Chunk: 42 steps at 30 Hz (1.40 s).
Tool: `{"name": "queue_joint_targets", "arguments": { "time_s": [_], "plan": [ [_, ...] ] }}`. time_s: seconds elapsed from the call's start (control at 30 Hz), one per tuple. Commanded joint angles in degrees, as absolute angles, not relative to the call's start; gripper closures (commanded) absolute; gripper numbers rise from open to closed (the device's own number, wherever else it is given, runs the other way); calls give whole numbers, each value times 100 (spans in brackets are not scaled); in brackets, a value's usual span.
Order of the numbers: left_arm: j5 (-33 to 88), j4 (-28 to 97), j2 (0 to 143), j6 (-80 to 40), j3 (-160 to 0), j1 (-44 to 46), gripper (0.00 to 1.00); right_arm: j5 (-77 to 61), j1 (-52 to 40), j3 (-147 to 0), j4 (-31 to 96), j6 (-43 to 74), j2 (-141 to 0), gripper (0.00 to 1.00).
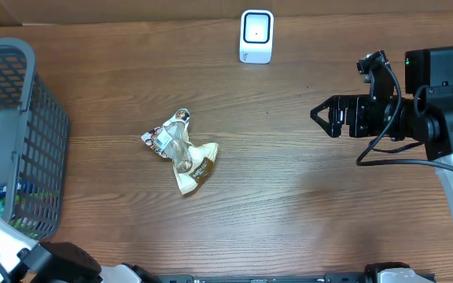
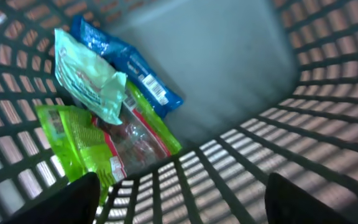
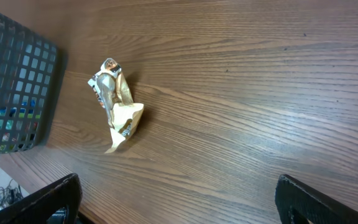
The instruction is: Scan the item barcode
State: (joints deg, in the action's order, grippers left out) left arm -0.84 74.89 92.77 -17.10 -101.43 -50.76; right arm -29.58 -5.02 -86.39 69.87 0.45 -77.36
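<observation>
Nearest the robot, the left jaws stand apart and empty, pointing into the grey basket (image 1: 49, 157) on the counter's (image 1: 305, 212) left, where a pale green packet (image 2: 86, 81) lies on a blue packet (image 2: 129, 62) showing its barcode, beside a lime-green packet (image 2: 67, 134). At mid-counter the crumpled cream packet (image 1: 182, 151) lies alone, well apart from the basket and from the right jaws, which hover apart and empty at the right. At the far edge stands the white scanner (image 1: 256, 36).

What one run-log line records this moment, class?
left gripper: open, over basket packets | right gripper: open, empty | snack packet: on table, untouched | scanner: far edge
</observation>
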Motion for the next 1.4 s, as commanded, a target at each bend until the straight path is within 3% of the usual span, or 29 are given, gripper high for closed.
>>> {"name": "queue_joint_targets", "arguments": {
  "time_s": [0.0, 0.1, 0.53, 0.9, 1.37],
  "plan": [
    [-464, 7205, 9432, -2112, -9684, -5157, 15, -2947, -541, -8809, 6956, 60, -7660, 0],
    [-580, 6934, 9625, -2259, -9432, -5216, 0, -2945, -541, -8809, 6954, 60, -7660, 0],
    [-1046, 6442, 10737, -2488, -9286, -5406, 2, -2886, -541, -8770, 6930, 58, -7664, 0],
    [-1409, 6460, 10849, -2818, -9258, -6014, 0, -2794, -541, -8549, 6914, 62, -7682, 0],
    [-1411, 4563, 10849, -2248, -8023, -6025, 0, -2794, -541, -8549, 6952, 62, -7686, 0]
  ]
}}
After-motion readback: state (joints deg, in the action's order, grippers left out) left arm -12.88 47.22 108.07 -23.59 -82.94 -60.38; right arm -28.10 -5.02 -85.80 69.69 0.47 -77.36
